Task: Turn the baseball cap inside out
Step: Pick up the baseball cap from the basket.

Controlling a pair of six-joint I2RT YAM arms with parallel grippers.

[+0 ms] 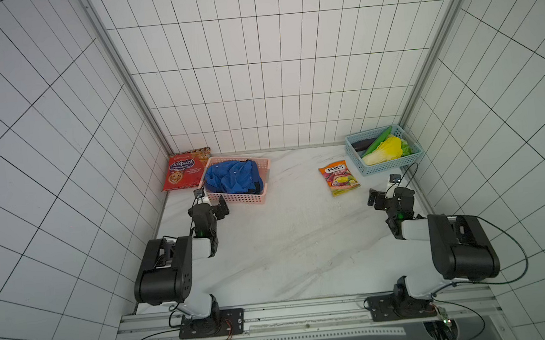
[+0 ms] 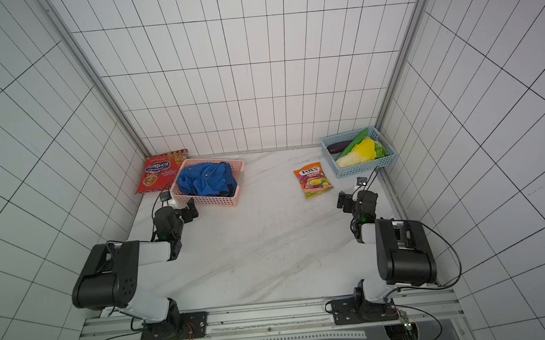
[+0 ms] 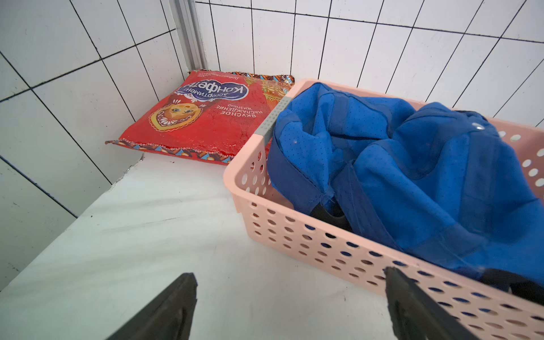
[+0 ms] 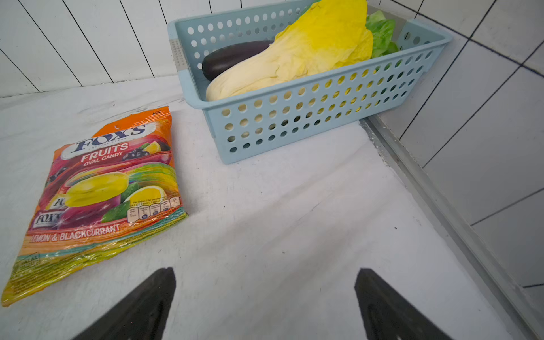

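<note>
inside perf. basket (image 3: pixel 294 235): crumpled mesh cap (image 3: pixel 426 176)

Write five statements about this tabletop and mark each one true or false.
1. The blue fabric baseball cap lies inside the pink perforated plastic basket. True.
2. The left claw is shut on the cap. False: it is open and empty, just short of the pink basket's wall.
3. The orange Fox's fruit candy bag lies inside the light blue perforated plastic basket. False: it lies flat on the white marbled tabletop, beside that basket.
4. The red flat sweets packet lies in the far corner, beside the pink basket. True.
5. The right claw is open and holds nothing. True.
</note>
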